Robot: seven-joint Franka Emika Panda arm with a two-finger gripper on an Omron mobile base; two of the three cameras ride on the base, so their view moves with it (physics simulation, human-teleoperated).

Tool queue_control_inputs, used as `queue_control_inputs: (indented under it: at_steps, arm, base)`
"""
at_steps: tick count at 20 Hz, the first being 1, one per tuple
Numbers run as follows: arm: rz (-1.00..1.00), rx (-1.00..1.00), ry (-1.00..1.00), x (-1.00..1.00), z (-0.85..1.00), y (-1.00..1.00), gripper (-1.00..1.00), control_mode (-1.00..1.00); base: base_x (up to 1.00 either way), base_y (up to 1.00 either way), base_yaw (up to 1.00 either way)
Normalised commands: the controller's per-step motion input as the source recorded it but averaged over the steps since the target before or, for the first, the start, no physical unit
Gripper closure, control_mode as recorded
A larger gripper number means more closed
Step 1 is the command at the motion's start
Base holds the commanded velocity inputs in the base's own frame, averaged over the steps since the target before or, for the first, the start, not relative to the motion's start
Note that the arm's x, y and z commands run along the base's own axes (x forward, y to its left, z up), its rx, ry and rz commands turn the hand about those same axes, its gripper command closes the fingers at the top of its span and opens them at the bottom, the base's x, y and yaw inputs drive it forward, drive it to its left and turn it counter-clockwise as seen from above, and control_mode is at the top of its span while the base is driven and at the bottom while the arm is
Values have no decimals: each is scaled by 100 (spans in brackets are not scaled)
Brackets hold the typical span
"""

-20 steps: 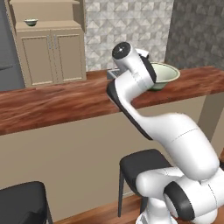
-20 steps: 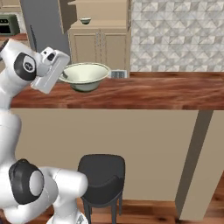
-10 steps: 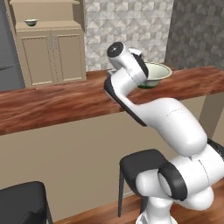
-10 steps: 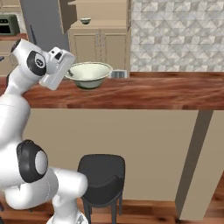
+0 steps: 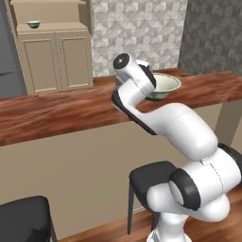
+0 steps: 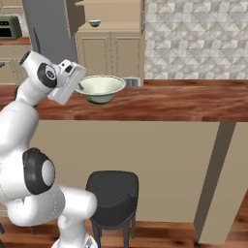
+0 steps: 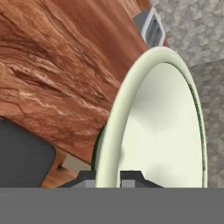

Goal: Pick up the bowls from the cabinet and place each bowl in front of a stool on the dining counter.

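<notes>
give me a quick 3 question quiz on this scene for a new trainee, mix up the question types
1. True or false: the gripper is closed on the rim of a bowl.
2. Multiple choice: where is the second bowl? A) on the stool B) in the cabinet shelf niche C) on the dining counter
3. Short answer: what piece of furniture sits on the floor directly below the held bowl in the right base view?

Key:
1. True; the fingertips straddle its rim in the hand view.
2. B
3. A black stool, in front of the counter's half-wall.
</notes>
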Motion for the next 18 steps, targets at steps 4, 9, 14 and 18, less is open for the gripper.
queue_control_inputs:
  at_steps: [4, 9, 14, 18]
  arm:
    - [0, 0, 0, 20, -29, 0, 100, -100]
    - [0, 0, 0, 22, -28, 0, 100, -100]
    - [-1, 0, 0, 27, -17, 0, 100, -100]
    - [0, 0, 0, 17, -9, 0, 100, -100]
  base:
    - [0, 0, 0]
    - [0, 0, 0]
    - [0, 0, 0]
    - [0, 0, 0]
